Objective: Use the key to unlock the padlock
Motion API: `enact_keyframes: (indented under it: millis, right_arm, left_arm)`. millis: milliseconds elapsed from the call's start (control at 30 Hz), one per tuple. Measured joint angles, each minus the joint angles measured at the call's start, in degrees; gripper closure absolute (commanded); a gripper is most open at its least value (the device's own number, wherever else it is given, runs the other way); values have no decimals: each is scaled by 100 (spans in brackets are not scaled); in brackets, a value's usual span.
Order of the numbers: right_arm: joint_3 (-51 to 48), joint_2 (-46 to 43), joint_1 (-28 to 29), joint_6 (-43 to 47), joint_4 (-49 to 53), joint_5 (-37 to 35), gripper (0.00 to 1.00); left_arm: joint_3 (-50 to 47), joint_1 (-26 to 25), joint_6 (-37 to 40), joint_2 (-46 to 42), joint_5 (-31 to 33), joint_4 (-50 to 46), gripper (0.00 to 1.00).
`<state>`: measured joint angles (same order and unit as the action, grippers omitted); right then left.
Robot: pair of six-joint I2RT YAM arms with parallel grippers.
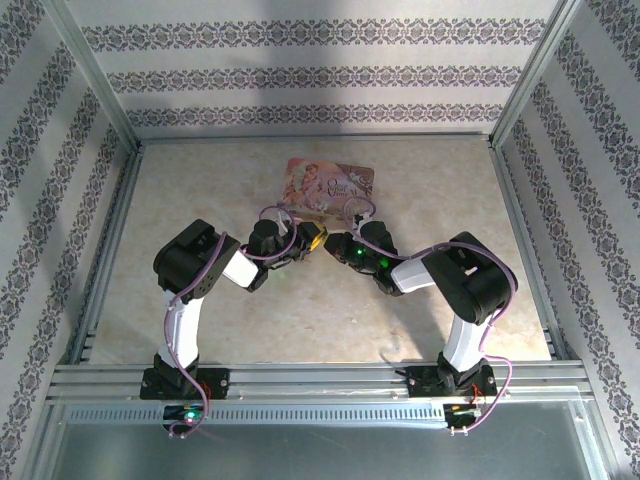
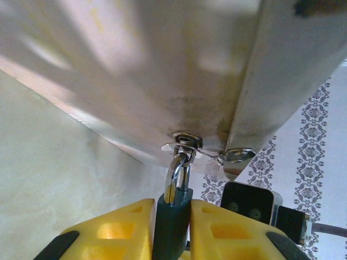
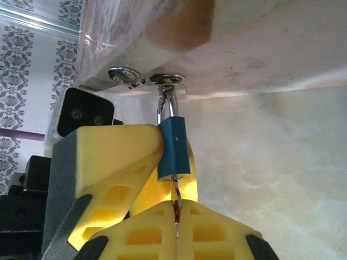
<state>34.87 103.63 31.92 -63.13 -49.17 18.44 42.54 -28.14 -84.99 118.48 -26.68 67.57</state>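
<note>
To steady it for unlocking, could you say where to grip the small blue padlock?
I'd pinch the small blue padlock across its boxy body, from the left: its silver shackle is hooked in the silvery hasp, the metal key fills its keyhole.

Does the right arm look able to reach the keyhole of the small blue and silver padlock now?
Probably yes. The left jaws grip the blue-bodied silver padlock by its sides, leaving its bottom free, and the thin metal key in the right jaws touches it there.
</note>
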Motion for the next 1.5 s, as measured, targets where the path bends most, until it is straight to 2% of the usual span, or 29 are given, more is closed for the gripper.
enact_keyframes:
  millis: [133, 267, 500, 800, 967, 1167, 1333, 1500]
  right_arm:
    - [0, -26, -33, -17, -28, 24, 100]
    - [0, -74, -79, -20, -4, 57, 93]
    - [-94, -247, -133, -37, 55, 122, 78]
    - [-590, -1161, -400, 350, 332, 92, 70]
    - [-654, -2188, -494, 1226, 1320, -144, 63]
    - [-472, -3569, -476, 2774, 2706, -667, 51]
    - [-417, -4317, -463, 4024, 3241, -942, 35]
    - [-420, -4695, -234, 5414, 3486, -1008, 29]
  left_arm:
    - [0, 0, -2, 0, 28, 24, 88]
    - [0, 0, -20, -2, 39, 63, 93]
    - [-9, -13, -17, -24, 74, 52, 94]
    - [-90, -26, -15, -232, 175, -223, 94]
    - [-227, -33, -15, -431, 190, -400, 94]
    - [-404, -48, -17, -723, 219, -693, 98]
    - [-599, -107, -76, -977, 334, -866, 99]
    - [-721, -190, -131, -1252, 476, -1174, 100]
